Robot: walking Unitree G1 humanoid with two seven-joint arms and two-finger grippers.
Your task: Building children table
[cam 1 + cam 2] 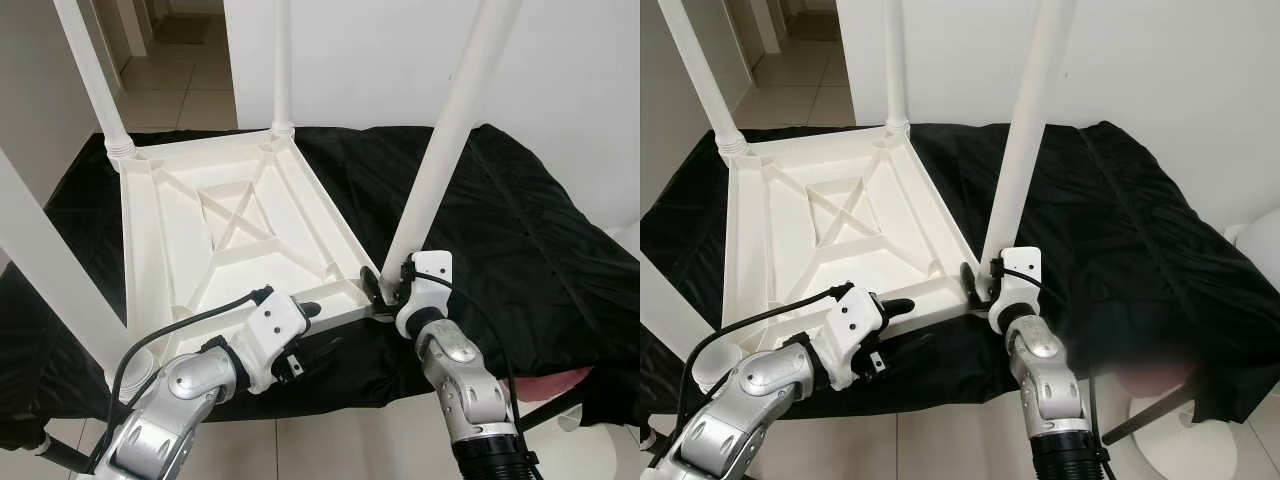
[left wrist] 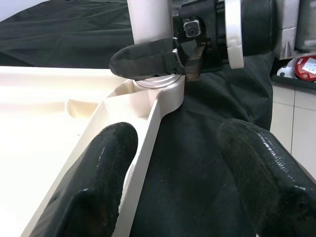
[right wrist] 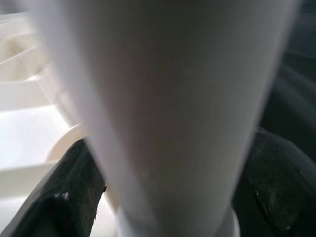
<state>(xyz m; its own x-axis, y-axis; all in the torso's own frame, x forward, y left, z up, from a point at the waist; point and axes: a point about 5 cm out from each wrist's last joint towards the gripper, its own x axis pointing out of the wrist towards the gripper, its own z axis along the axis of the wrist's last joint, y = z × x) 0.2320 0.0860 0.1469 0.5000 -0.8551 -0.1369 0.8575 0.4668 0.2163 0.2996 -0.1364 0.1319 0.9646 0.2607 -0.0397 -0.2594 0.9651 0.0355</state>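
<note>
A white plastic children's table [image 1: 240, 215] lies upside down on a black cloth [image 1: 520, 230], with its legs pointing up. My right gripper [image 1: 385, 288] is shut on the base of the near right leg [image 1: 445, 140], just above its corner socket. In the right wrist view both black fingers [image 3: 64, 197] press the leg [image 3: 163, 98] from either side. My left gripper [image 1: 318, 330] is open at the table's near rim [image 2: 143, 148], a little left of that corner. One finger [image 2: 98, 173] sits over the rim's inner side and the other over the cloth.
The other legs stand at the far left [image 1: 95, 75], far middle [image 1: 282, 65] and near left [image 1: 50, 270]. A white wall rises behind and a tiled doorway [image 1: 180, 60] opens at the back left. A white round object [image 1: 1260, 250] sits at the right, beyond the cloth's edge.
</note>
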